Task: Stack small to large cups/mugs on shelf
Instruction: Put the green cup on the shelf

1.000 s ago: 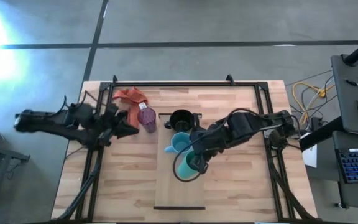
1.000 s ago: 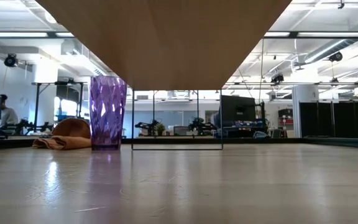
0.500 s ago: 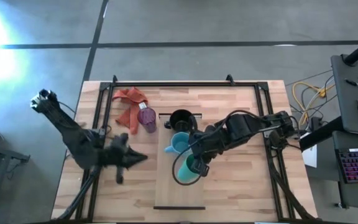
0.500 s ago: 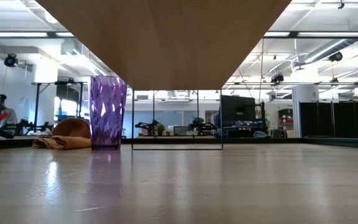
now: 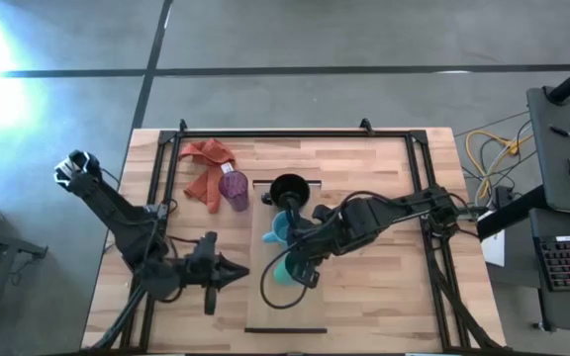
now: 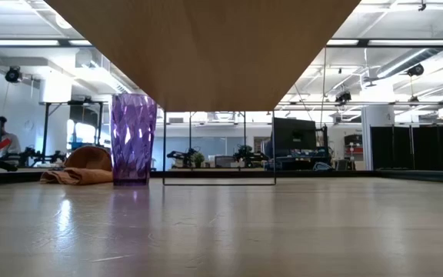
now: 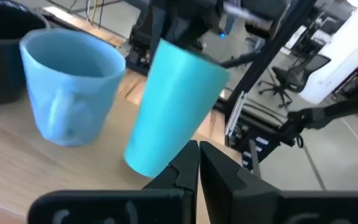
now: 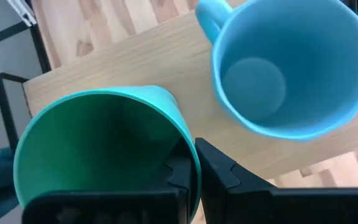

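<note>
green cup in hand over the shelf, nothing nested yet

the right gripper (image 5: 303, 269) grasps the green cup (image 5: 287, 269) by its rim, one finger inside and one outside, and holds it tilted above the shelf (image 5: 283, 314), just near-side of the light blue mug (image 5: 285, 228). the right wrist view shows the green cup (image 8: 104, 149) open and empty, beside the light blue mug (image 8: 291, 68), also empty. the black mug (image 5: 288, 191) stands at the far end of the shelf, next to the blue one.

judging from this, three vessels are on or over the shelf, but no cup sits inside another, so the stacking itself is all to do. the purple cup (image 5: 234, 190) is off the shelf, upright on the tabletop to its left, touching or just beside the orange cloth (image 5: 206, 163).

the left gripper (image 5: 234, 275) hangs over the table left of the shelf, fingers closed on nothing, pointing at the green cup. it is near the shelf's left edge and could crowd the right arm.
</note>
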Action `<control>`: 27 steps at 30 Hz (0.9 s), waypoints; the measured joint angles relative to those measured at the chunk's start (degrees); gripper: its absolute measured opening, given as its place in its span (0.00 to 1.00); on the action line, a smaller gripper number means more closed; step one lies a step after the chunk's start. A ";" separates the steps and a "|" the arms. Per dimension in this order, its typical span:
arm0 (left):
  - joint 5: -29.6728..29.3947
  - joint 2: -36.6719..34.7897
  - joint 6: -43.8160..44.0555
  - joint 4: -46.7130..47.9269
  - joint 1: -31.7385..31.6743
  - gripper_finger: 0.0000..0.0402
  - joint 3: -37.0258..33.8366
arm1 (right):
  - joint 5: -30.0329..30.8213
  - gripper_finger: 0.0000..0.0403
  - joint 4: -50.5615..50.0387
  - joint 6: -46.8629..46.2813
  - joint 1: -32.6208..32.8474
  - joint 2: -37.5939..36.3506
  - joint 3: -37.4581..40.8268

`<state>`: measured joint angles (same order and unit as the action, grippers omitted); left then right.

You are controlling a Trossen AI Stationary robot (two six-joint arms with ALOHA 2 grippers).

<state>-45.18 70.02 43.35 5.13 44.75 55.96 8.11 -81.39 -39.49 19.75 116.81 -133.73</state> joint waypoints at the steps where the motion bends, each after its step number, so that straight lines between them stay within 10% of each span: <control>1: 0.24 0.48 0.39 0.03 0.00 0.00 0.17 | 0.73 0.02 0.19 -0.20 0.00 0.00 0.00; 27: 7.31 10.12 6.87 -1.96 -6.35 0.00 0.13 | 2.57 0.06 1.60 -4.04 -0.15 -0.44 -0.02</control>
<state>-37.87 80.14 50.22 3.17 38.40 56.09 10.68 -79.80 -43.53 19.59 116.38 -133.75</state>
